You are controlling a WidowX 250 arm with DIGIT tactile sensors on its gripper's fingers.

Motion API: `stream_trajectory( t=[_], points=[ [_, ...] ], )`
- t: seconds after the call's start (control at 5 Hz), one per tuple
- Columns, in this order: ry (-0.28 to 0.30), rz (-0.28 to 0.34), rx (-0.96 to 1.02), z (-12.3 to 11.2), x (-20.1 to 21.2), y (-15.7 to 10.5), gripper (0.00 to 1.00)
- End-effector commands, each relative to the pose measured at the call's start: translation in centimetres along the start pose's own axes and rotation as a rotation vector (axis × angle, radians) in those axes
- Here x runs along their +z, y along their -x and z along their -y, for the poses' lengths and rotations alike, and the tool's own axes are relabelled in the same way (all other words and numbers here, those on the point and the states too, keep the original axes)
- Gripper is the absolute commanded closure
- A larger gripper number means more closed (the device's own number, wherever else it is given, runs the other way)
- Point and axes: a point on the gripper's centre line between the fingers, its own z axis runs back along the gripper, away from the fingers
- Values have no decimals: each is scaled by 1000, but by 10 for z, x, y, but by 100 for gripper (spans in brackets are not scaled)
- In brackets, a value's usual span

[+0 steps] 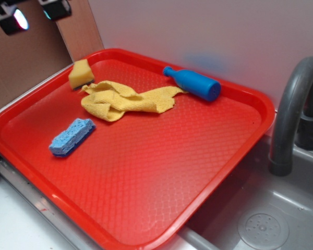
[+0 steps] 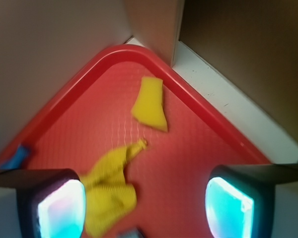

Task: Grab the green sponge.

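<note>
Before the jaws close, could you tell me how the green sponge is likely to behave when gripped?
The green sponge looks like chunky foam, so it will probably compress and weigh little. It sits flat on the red tray, so rolling seems unlikely, though a push might slide it.

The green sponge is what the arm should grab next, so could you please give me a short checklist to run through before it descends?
1. Green sponge visible in both views: ok.
2. Sponge apart from the yellow cloth: ok, narrow gap.
3. Gripper open, nothing between its fingers: ok.
4. Gripper centred over sponge: not ok, sponge lies ahead of it.
5. Room beside the tray rim: cannot tell, sponge sits in the corner.
6. Blue sponge out of the way: ok.
</note>
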Motion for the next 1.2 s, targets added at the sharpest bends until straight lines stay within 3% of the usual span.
stream_trajectory(
  t=[0.0, 0.4, 0.6, 0.8, 1.0],
  points=[
    [18, 62, 184, -2, -51, -48, 0],
    [-45, 77, 240, -10, -100, -71, 0],
    [-74, 65, 186, -10, -115, -66, 0],
    [-74, 49, 124, 0, -118, -59, 100],
    [-105, 3, 51, 6, -103, -55, 100]
  ],
)
